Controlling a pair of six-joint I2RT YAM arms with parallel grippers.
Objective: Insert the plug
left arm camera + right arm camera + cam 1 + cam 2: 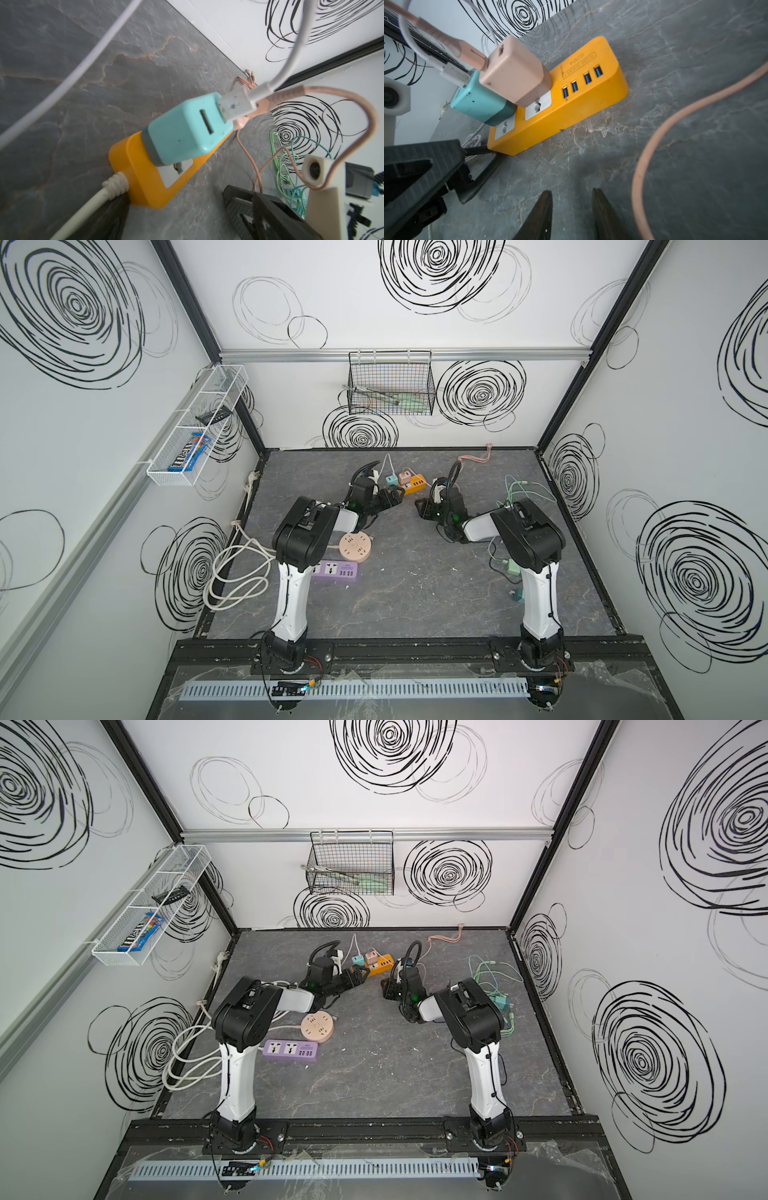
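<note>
While its jaws stand apart with nothing between them, the right gripper (572, 209) sits just in front of the orange power strip (571, 108). The left gripper (178, 207), spread wide, stands at the strip's cord end and grips nothing. The pink plug (517, 76) stands in the strip's second socket, touching the teal charger (477, 101). Full seating cannot be confirmed. Hazards: the pink cable (446, 39) leaving the plug may lever it loose, and pressing the unheld strip may slide it.
</note>
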